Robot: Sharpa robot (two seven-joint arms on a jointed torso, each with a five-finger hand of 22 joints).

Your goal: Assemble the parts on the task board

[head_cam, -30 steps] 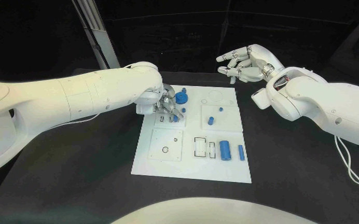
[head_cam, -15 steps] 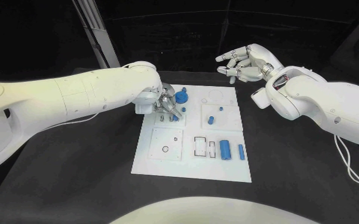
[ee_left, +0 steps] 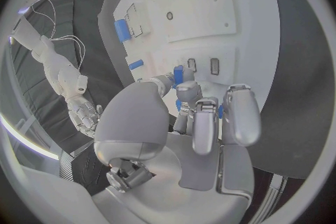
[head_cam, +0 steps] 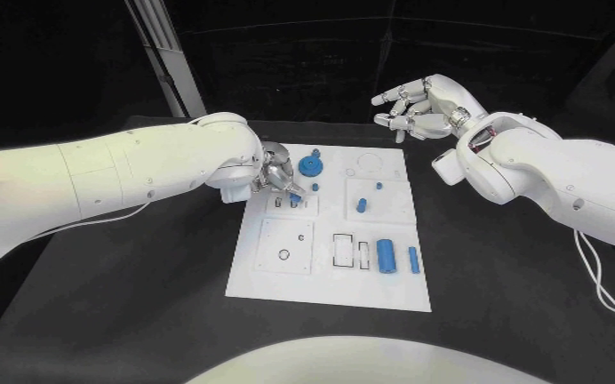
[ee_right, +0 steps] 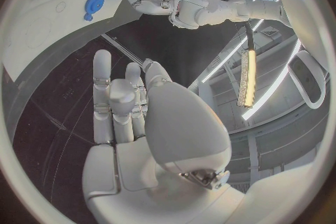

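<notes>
Task board (head_cam: 327, 291) before us: our left hand (head_cam: 280, 180) pinches a small blue part (head_cam: 296, 197) at its far-left corner; our right hand (head_cam: 423, 110) hovers beyond, holding nothing, fingers loosely curled.

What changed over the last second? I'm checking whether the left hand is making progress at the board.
The left hand and its arm have shifted slightly toward the robot's left along the task board, uncovering more of the round blue part. Its fingers remain down at a small blue part near the board's far-left corner. The right hand stayed raised beyond the board; the other parts did not move.
</notes>
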